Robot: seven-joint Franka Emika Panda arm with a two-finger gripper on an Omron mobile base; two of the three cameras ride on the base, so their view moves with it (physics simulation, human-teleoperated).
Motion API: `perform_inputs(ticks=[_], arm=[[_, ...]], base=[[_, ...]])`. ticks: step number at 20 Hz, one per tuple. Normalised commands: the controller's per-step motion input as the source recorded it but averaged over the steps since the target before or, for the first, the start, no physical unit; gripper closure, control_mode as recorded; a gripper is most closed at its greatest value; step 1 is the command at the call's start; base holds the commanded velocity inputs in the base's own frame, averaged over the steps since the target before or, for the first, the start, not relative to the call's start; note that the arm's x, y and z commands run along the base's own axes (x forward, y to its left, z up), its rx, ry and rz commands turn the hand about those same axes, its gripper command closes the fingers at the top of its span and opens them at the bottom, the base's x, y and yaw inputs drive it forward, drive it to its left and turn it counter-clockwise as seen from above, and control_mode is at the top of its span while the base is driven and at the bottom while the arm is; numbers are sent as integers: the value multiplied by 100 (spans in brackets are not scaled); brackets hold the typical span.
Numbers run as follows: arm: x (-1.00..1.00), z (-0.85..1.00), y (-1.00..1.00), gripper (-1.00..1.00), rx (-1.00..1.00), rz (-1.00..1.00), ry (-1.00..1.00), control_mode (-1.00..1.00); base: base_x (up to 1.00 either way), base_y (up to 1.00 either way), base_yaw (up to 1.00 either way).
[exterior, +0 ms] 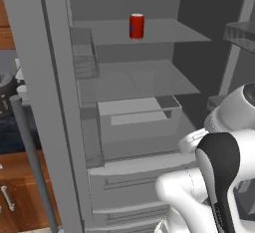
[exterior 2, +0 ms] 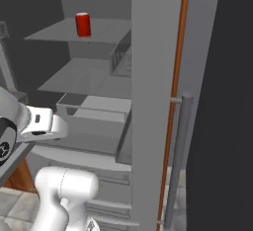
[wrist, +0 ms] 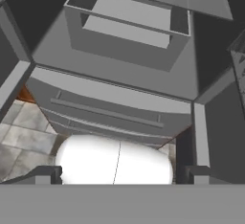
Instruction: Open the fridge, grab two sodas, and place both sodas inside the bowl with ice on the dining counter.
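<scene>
Grey fridge [exterior: 60,102] inside and out, red soda can [exterior: 136,26] with silver top, orange-brown door edge strip [exterior 2: 179,77]

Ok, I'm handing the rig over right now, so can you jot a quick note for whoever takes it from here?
Claw: open, holding nothing, aimed at the fridge's lower drawers.
Fridge: both doors swung open, interior exposed.
Red soda can: upright on the upper shelf, untouched.
Crisper bin: low in the fridge, above the drawers.
Done: fridge opened.
Left: find the second soda, grab both, carry them to the bowl with ice on the dining counter.
</scene>
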Motion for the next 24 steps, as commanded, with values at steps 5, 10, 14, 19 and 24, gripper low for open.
perform_inputs(ticks=[5,10,14,19,24], arm=[[0,0,0,-100,0,0,0,100],[0,0,0,-100,0,0,0,100],[0,0,0,-100,0,0,0,100],[30,2,3,-100,7,0,0,-100],[67,37,33,-100,19,0,-12,-100]], base=[[70,-9,-5],[67,-2,-7],[69,0,-8],[45,0,-4],[0,0,0]])
